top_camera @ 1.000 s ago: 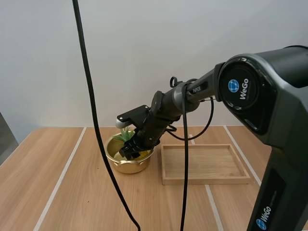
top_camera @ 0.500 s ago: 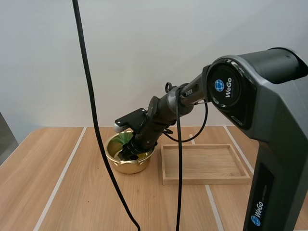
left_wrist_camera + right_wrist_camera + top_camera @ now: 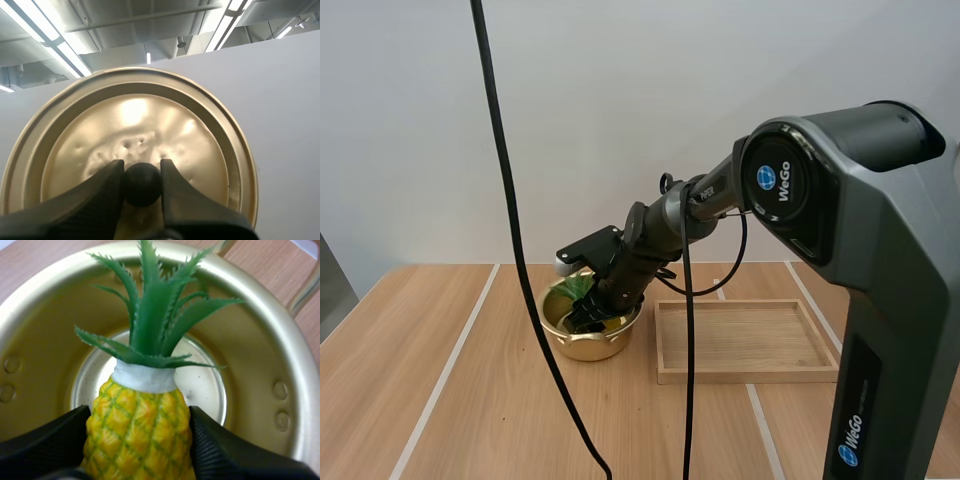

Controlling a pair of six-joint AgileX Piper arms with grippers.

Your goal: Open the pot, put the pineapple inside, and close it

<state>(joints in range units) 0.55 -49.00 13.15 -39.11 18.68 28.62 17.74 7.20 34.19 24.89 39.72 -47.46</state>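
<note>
A gold pot (image 3: 582, 341) stands open on the wooden table, left of the tray. My right gripper (image 3: 588, 316) reaches down into it, shut on the yellow pineapple (image 3: 137, 432) whose green leaves (image 3: 150, 315) point toward the pot's far wall (image 3: 255, 315). The pineapple hangs just above the pot's floor (image 3: 202, 385). My left gripper (image 3: 141, 180) holds the gold lid (image 3: 135, 135) up in the air, its fingers (image 3: 102, 187) pinching the lid's black knob (image 3: 141, 184).
A shallow wooden tray (image 3: 745, 340) lies right of the pot, close to its rim. Bare tabletop (image 3: 440, 390) stretches to the left and in front of the pot.
My right arm has shifted slightly left and lower, carrying the pineapple deeper into the pot.
</note>
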